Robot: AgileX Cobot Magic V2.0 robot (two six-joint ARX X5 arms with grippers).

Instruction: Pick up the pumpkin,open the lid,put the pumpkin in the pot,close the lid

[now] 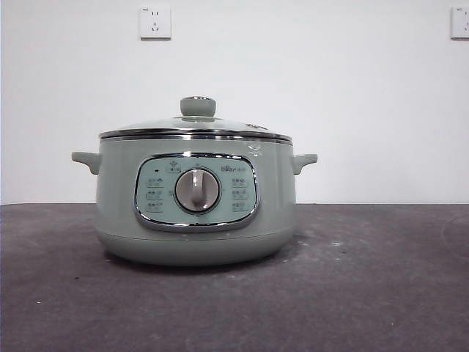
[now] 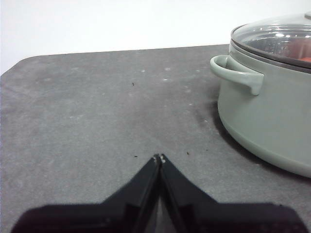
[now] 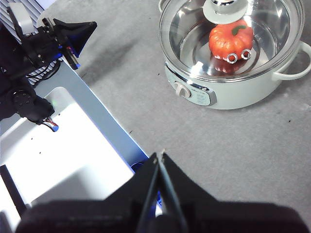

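Note:
The sage-green pot (image 1: pixel 196 205) stands on the dark table with its control panel and silver dial (image 1: pixel 196 191) facing the front camera. The glass lid (image 1: pixel 196 126) with its pale green knob (image 1: pixel 198 107) rests shut on the pot. In the right wrist view the orange pumpkin (image 3: pixel 228 40) lies inside the pot (image 3: pixel 228 92) under the lid (image 3: pixel 194 29). My left gripper (image 2: pixel 159 158) is shut and empty, low over the table beside the pot's handle (image 2: pixel 235 73). My right gripper (image 3: pixel 159 155) is shut and empty, high above the table, well away from the pot.
A white wall with two sockets (image 1: pixel 154 22) stands behind the table. In the right wrist view the table's edge runs next to a white base (image 3: pixel 63 160) with the other arm's black parts (image 3: pixel 43 39).

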